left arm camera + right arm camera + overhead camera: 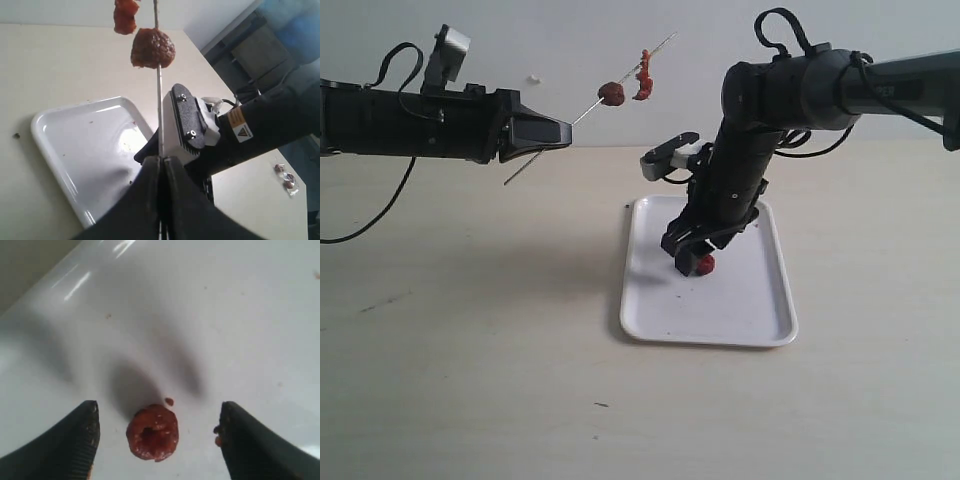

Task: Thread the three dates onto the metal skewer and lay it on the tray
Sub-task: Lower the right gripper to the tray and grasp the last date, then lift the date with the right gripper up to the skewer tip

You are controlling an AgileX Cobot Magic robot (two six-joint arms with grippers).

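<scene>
On tray [750, 310]: one date [152, 432] inside gaping right hand [691, 257]; left hand [161, 165] clamps skewer [159, 110], two dates [612, 94] [642, 78].

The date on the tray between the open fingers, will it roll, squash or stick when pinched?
Probably soft: the date looks wrinkled and dented on top, so a hard pinch may squash it. Likely sticky: a red crumb lies beside it on the tray, and bits cling to one finger of the right gripper. Being roundish, it might roll if nudged off-centre.

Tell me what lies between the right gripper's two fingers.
One date, lying on the tray, with gaps on both sides; the right wrist view shows it.
</scene>
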